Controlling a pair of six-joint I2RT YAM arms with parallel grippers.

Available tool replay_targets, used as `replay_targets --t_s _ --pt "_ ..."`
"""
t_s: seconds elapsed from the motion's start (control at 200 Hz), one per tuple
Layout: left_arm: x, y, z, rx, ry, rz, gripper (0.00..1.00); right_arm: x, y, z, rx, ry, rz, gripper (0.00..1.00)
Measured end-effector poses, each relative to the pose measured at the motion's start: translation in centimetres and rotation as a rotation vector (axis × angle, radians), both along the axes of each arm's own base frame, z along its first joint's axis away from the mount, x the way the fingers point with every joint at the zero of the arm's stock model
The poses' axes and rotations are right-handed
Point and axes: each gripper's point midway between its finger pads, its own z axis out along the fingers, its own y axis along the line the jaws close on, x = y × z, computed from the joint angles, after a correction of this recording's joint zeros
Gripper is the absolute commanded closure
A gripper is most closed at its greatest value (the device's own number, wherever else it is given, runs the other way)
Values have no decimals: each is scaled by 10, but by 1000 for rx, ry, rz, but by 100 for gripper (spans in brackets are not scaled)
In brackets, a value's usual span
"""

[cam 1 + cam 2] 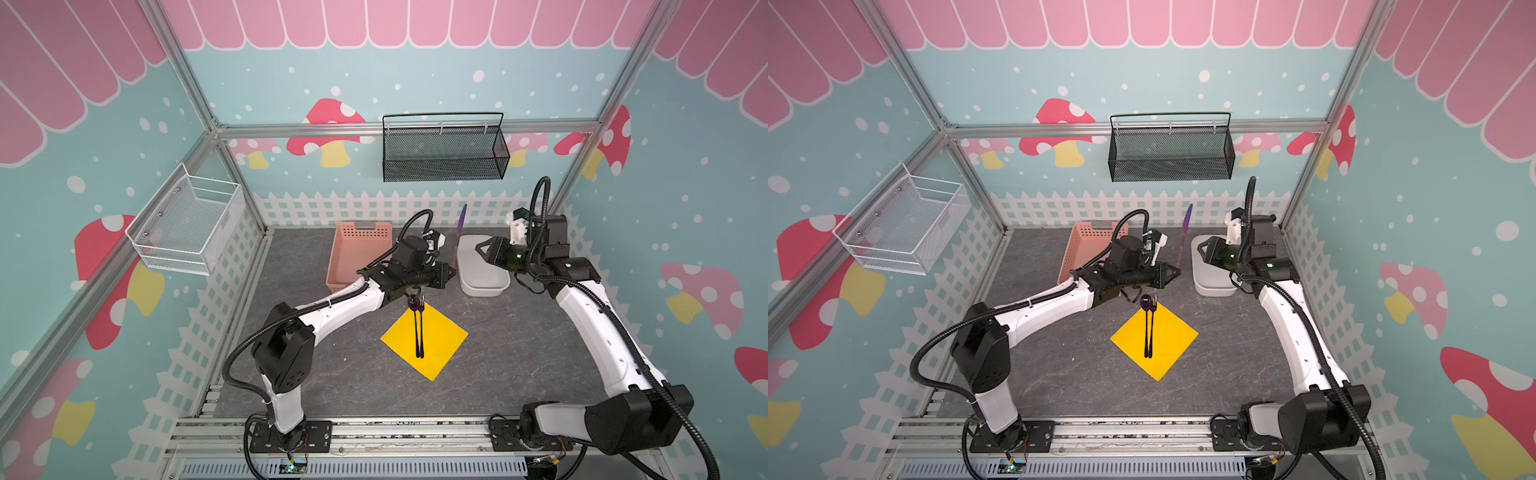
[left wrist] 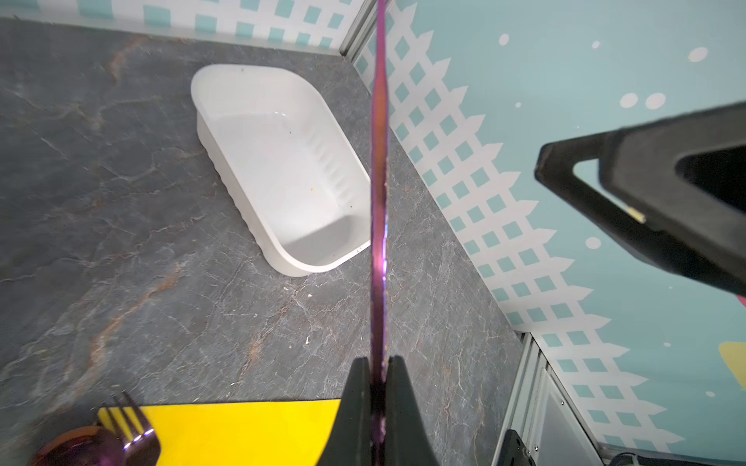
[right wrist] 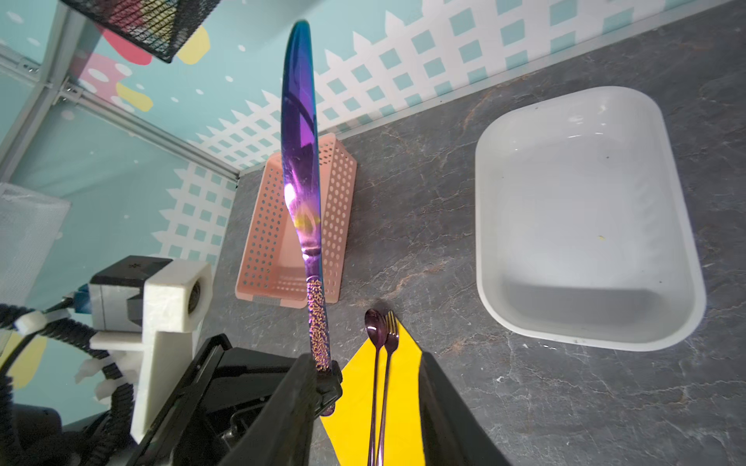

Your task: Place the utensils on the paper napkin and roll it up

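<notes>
utensils (image 3: 374, 322) x3 (knife (image 3: 300, 161) incl.) | napkin (image 1: 1171, 340) x1 | bskts (image 1: 1171, 162) x3 | tub (image 1: 1210, 288) x1

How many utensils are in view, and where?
3: spoon and fork side by side on the yellow napkin; knife upright in the left pincer. None seems hidden.

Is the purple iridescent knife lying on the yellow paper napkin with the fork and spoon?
No, the left gripper holds the purple iridescent knife upright by its handle, off the yellow paper napkin.

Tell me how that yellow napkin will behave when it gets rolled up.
The paper napkin looks thin and lies flat, so probably floppy and light. It may slide on the smooth table if pushed. The spoon and fork lying on it could help pin it.
</notes>
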Motion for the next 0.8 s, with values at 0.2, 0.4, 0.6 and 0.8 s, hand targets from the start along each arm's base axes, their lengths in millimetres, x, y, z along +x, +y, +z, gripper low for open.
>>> replay_targets --t_s 0.2,0.4,0.6,0.8 --pt "-14 6 22 47 -95 36 100 -15 45 18 36 -45 74 55" --pt "-24 12 35 87 -149 59 100 -23 73 29 50 -69 89 57" --pt "-31 16 49 94 -193 72 100 -16 68 34 53 -87 44 59" --pt "-32 19 58 88 -213 82 100 -15 70 40 80 -99 43 71"
